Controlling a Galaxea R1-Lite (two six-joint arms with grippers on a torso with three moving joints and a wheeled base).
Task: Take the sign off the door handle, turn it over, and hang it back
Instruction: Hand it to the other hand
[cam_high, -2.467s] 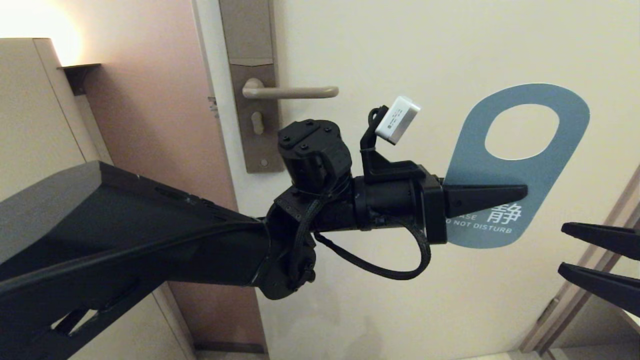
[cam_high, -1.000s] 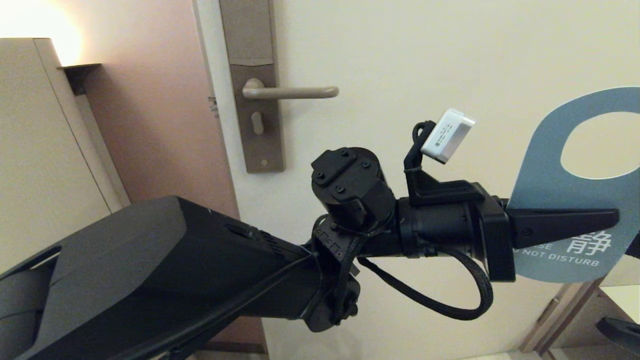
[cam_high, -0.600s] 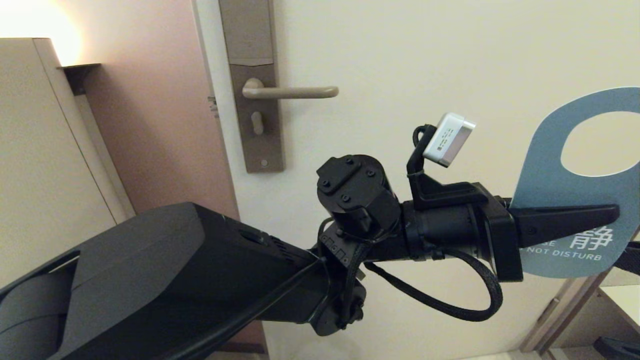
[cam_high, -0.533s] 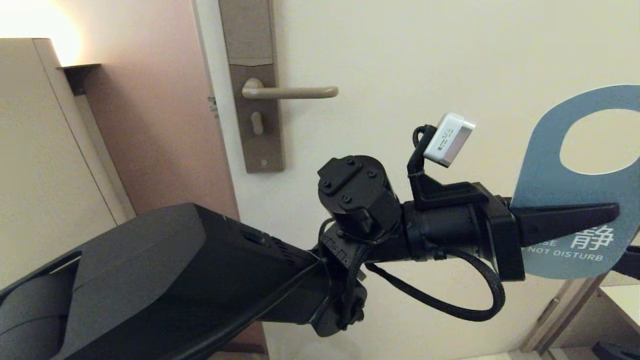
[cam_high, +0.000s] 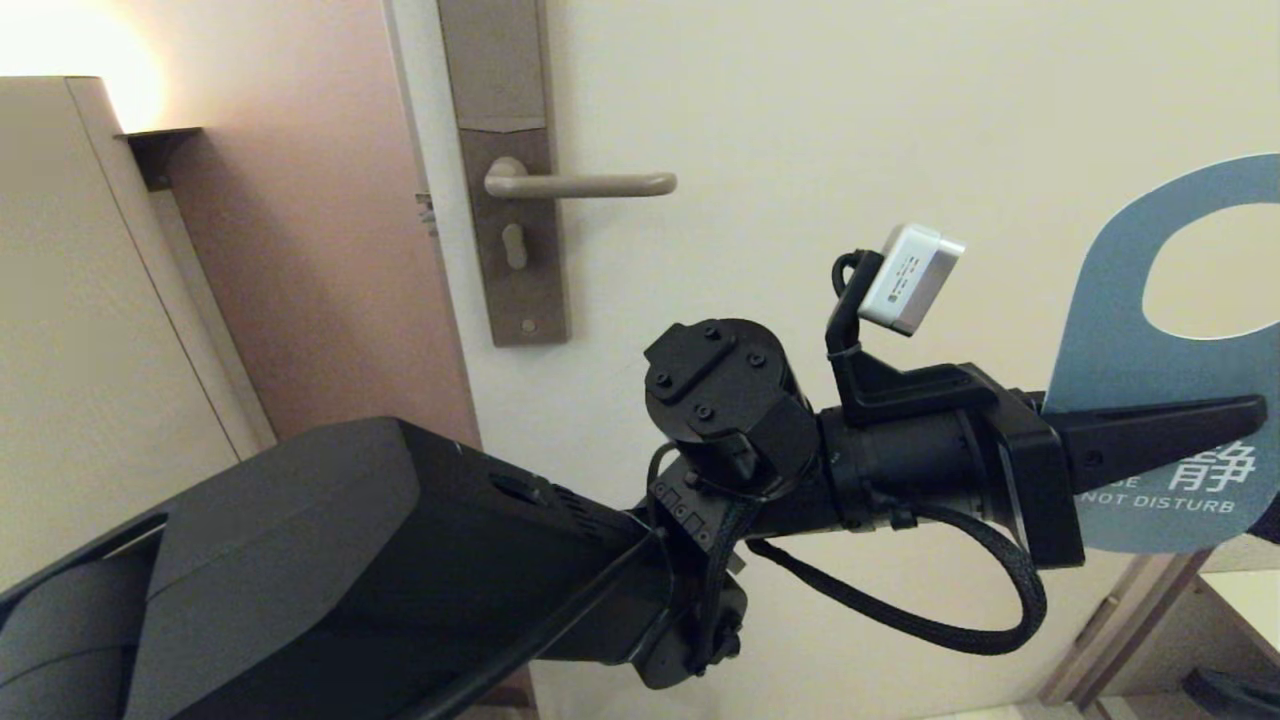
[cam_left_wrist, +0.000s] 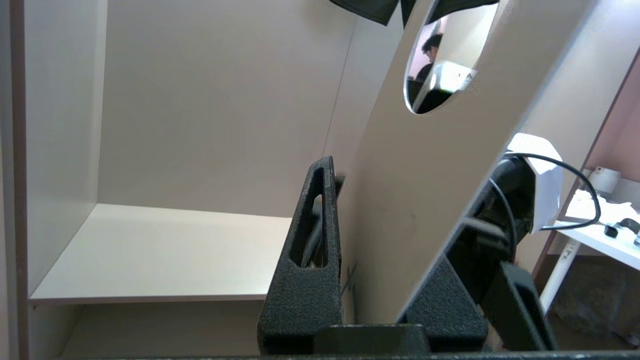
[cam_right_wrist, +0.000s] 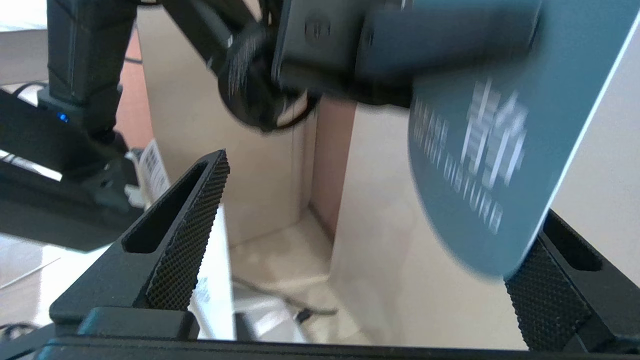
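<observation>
sign (cam_high: 1120, 340): off the door handle, held out at the right of the door, blue "DO NOT DISTURB" face toward the head camera, oval hole uppermost, partly cut by the frame edge
left gripper (cam_high: 1240, 415): clamped on the sign's lower half, fingers pointing right, pale back face seen from its wrist camera
right gripper (cam_right_wrist: 360, 225): fingers spread wide, sign's rounded lower end between them, nothing pinched
door handle (cam_high: 580, 184): bare, level, on the brown backplate (cam_high: 505, 170), well left of the sign
door (cam_high: 850, 120): cream, open
</observation>
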